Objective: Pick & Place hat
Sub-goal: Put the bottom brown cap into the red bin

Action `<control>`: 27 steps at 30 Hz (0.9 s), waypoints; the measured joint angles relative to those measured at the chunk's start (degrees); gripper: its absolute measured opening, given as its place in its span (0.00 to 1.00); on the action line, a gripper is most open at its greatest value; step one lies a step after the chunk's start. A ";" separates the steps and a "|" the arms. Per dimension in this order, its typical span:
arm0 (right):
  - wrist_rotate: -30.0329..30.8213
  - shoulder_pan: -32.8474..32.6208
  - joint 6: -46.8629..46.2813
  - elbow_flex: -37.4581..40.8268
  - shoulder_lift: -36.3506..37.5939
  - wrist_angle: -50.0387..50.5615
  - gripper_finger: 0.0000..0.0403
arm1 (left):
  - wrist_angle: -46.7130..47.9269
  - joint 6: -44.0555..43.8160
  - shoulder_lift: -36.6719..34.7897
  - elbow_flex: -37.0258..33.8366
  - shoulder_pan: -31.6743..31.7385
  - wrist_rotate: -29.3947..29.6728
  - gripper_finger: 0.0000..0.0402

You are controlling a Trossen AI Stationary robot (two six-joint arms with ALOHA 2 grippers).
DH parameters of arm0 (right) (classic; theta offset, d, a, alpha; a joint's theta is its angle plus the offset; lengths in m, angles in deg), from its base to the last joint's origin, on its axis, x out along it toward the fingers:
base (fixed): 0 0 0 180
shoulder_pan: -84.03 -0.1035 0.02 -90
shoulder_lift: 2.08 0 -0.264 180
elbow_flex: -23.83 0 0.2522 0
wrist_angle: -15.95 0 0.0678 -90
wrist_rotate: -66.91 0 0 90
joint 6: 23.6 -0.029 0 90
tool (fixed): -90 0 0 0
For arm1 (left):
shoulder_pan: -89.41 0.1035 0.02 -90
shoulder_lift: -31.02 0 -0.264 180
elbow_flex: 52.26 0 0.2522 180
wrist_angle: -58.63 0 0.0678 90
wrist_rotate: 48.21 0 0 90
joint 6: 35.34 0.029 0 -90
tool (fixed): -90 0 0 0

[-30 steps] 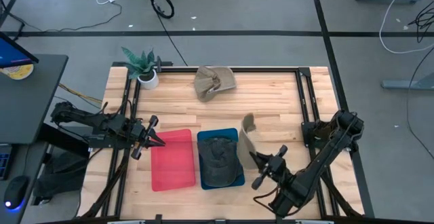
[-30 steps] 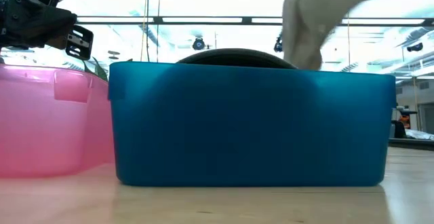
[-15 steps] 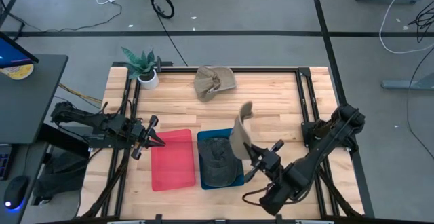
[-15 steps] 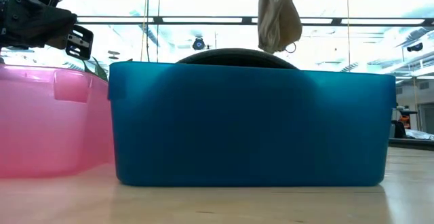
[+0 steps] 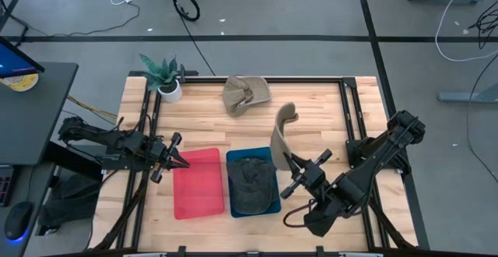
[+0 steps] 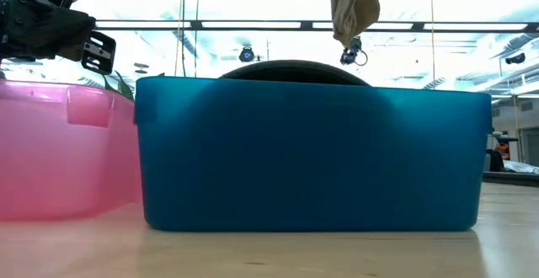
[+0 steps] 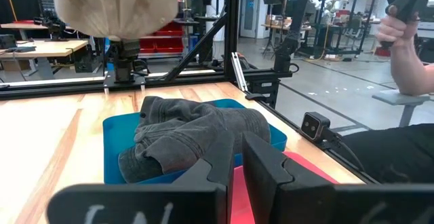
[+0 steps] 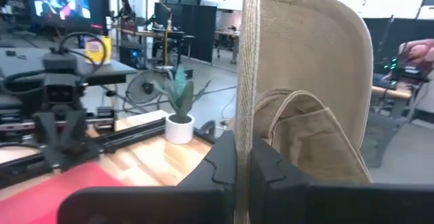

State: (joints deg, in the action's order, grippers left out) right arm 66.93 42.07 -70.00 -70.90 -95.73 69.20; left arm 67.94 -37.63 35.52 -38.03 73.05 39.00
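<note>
1. The wooden table point(image 5: 311, 109) is carrying two bins.
2. Left of the blue bin point(image 5: 233, 206), the left gripper point(image 5: 177, 161) is waiting over the pink bin point(image 5: 196, 185), pinched together, empty.
3. Just right of it, the right gripper point(image 5: 289, 168) is clamping a tan hat point(image 5: 282, 134) aloft.

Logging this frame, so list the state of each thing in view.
Right gripper: shut on beige hat, raised.
Beige hat: hanging above the table.
Left gripper: shut, holding nothing.
Blue bin: holds a dark grey hat.
Pink bin: empty.
Second beige hat: lying crumpled on the table.
</note>
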 joint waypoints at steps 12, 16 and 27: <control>-16.93 8.32 14.60 0.00 2.90 -6.29 0.01 | -8.49 -0.33 0.00 -0.01 0.00 0.28 0.09; -23.03 9.84 21.19 0.35 3.32 -17.41 0.01 | -11.41 -0.99 0.00 0.00 0.00 0.33 0.09; -61.74 14.91 48.59 8.85 2.95 -63.47 0.01 | -15.88 -13.71 0.00 0.00 0.00 7.24 0.09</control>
State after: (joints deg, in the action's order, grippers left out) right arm 5.19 56.98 -21.41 -62.05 -92.78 5.73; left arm 52.06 -51.34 35.52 -38.04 73.05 46.24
